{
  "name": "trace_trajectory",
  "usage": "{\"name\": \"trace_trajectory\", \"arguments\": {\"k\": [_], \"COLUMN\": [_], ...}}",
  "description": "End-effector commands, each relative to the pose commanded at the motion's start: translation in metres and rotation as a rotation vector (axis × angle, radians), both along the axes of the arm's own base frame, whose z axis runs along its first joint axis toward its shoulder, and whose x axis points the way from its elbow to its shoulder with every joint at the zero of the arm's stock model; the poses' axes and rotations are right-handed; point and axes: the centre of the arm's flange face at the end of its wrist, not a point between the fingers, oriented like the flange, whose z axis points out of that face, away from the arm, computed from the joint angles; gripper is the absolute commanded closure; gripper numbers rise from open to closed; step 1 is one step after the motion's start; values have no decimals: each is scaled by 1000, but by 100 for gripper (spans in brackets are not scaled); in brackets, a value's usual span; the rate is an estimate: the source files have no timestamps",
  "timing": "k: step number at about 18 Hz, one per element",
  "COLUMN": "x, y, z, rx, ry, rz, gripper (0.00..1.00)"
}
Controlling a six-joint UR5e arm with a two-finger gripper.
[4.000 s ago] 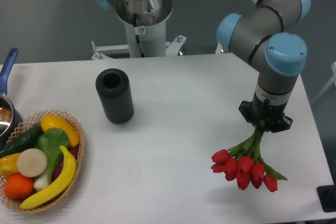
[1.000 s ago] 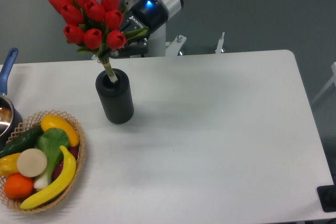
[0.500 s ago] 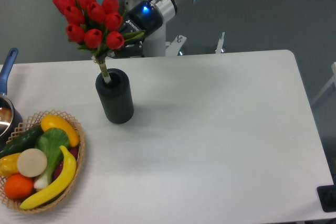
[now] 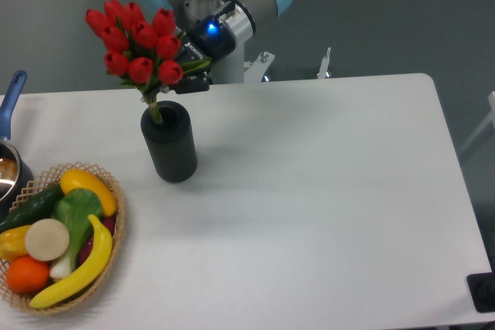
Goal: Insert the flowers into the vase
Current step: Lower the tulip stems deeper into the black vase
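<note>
Red flowers (image 4: 138,45), stems in the vase (image 4: 169,141), clamped by gripper (image 4: 188,66).

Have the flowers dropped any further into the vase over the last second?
Yes. The flowers have sunk toward the vase, which stayed put; less bare stem shows above its rim.

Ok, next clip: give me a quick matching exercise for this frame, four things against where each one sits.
Things:
1. flowers
2. vase
3. basket
4. pot

Places:
A. cut off by the left edge, blue handle pointing up
B. front left corner of the table, full of fruit and vegetables
C. stems dipping into the black cylinder's hole, buds above it
D. upright on the table, toward the back left

Pairs: 1-C, 2-D, 3-B, 4-A
</note>
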Motion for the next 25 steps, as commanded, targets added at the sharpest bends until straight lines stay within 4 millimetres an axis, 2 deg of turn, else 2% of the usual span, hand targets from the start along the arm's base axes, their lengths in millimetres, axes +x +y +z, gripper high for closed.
{"name": "trace_trajectory", "arguments": {"k": [5,15,17,19,22,24,25], "x": [3,9,3,2,-2,-1,-2], "y": [-1,-6,-12,-12,-15,-16,-17], "z": [-18,-37,-40,-40,-40,-42,-42], "rx": [6,12,10,10,9,7,7], "ry": [17,36,33,33,31,26,25], "rz": [-5,-4,21,24,37,38,43], "gripper": [76,66,65,56,32,22,13]}}
